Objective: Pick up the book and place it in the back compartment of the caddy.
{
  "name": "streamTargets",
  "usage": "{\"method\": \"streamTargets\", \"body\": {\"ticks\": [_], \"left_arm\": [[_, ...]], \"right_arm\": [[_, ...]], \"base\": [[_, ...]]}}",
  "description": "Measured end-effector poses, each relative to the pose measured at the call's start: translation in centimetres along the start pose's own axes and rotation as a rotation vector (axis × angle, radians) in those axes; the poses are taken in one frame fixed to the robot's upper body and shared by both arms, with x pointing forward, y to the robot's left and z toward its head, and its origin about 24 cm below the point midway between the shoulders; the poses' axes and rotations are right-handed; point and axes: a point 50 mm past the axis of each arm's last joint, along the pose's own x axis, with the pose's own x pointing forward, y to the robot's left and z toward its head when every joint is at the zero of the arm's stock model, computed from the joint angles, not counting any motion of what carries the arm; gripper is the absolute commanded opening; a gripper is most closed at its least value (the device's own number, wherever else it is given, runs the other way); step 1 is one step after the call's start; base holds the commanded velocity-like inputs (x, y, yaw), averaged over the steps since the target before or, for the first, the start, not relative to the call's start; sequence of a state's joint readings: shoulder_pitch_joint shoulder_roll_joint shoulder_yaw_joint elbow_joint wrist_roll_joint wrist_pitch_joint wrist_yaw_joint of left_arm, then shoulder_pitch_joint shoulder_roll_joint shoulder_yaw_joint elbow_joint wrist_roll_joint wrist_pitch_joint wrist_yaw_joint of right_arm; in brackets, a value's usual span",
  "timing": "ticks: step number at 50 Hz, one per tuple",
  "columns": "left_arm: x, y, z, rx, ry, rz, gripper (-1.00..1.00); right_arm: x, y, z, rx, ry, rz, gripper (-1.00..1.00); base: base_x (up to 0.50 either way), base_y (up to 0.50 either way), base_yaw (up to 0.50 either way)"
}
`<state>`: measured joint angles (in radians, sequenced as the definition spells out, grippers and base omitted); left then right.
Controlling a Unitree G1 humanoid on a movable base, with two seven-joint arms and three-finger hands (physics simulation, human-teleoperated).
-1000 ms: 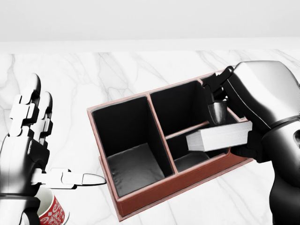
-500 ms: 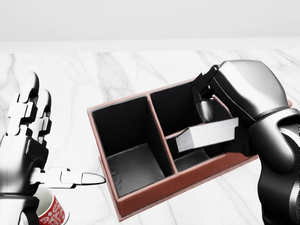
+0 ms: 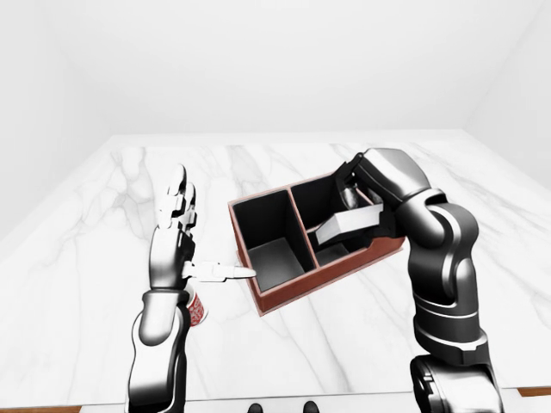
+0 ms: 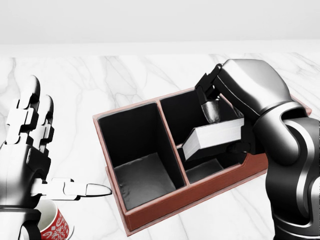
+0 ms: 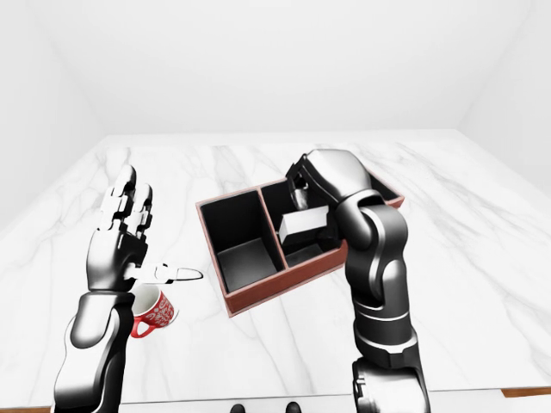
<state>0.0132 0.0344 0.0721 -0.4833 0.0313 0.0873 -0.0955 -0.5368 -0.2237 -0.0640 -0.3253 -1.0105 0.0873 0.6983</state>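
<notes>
Book (image 4: 215, 136) in right hand (image 4: 225, 107); lettering unreadable

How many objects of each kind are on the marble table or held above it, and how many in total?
Book: 1
Caddy: 1
Red mug: 1
Total: 3

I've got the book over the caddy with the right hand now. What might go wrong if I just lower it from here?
The book in the right hand hangs tilted across the inner divider between the two small compartments; lowered as is, it may catch on that wall or slide into the nearer one. The right forearm also hangs over the caddy rim and may nudge it. The left hand, open above the red cup, may bump it.
</notes>
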Motion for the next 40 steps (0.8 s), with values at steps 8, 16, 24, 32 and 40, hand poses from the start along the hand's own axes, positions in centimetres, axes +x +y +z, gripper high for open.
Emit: {"method": "streamTargets", "body": {"ticks": [8,16,24,32,40], "left_arm": [[0.0,0.0,0.0,0.0,-0.001,-0.001,1.0],[0.0,0.0,0.0,0.0,0.001,-0.001,1.0],[0.0,0.0,-0.1,0.0,0.003,-0.001,1.0],[0.0,0.0,0.0,0.0,0.001,-0.001,1.0],[0.0,0.0,0.0,0.001,-0.002,-0.001,1.0]], "right_arm": [[0.6,0.2,-0.3,0.005,0.007,0.022,-1.0],[1.2,0.4,-0.7,0.01,0.02,0.047,-1.0],[1.8,0.7,-1.1,0.016,0.033,0.073,-1.0],[2.2,1.0,-1.6,0.023,0.047,0.1,-1.0],[2.6,1.5,-1.9,0.029,0.06,0.128,-1.0]], "base": [[0.0,0.0,0.0],[0.0,0.0,0.0],[0.0,0.0,0.0],[0.0,0.0,0.0],[0.0,0.0,0.0]]}}
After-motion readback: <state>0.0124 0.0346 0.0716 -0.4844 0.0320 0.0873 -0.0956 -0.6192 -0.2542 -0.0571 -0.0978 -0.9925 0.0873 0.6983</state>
